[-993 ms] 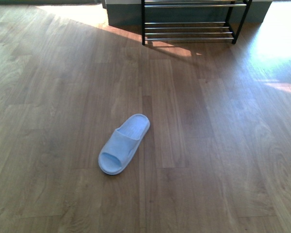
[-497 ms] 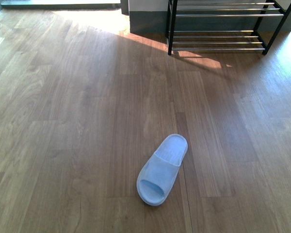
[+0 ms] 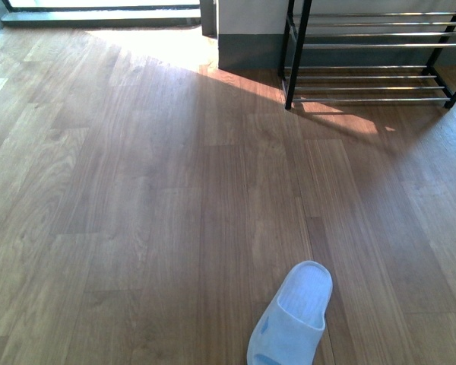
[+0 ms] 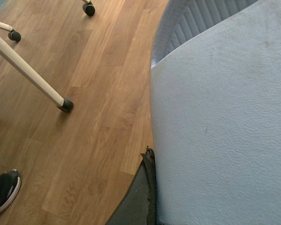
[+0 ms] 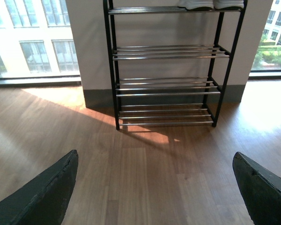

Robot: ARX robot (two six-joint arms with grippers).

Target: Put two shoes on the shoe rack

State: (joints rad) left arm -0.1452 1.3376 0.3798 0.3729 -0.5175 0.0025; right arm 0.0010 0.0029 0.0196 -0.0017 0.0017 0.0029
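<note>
Front view: a wooden plank floor (image 3: 137,213) is filling the frame, with a patch of sunlight lying at about 11 o'clock. The shoe rack (image 3: 365,53), black-framed with thin chrome bars, is standing far off at about 1 o'clock against a pale wall with a grey base. A pale blue slide (image 3: 292,319) is lying on the floor at about 5 o'clock, close to the camera and well apart from the rack, its near end cut off by the frame edge. Neither arm is showing here.

Right wrist view: the right gripper (image 5: 154,154) is facing the rack head-on, its two dark fingers (image 5: 47,192) spread wide with only bare floor between them. The rack is showing four tiers. The white undersides of two shoes (image 5: 196,4) are sitting on the top tier, mostly cropped away.

Left wrist view: a large pale blue textured surface (image 4: 225,122), ribbed at one end, is filling most of the picture. One dark finger of the left gripper (image 4: 145,187) is lying right against its edge; whether the fingers are clamping it cannot be told. Beyond it, white chair legs (image 4: 28,70) on black casters and a dark trainer (image 4: 2,190) with a white sole are standing on the floor.
</note>
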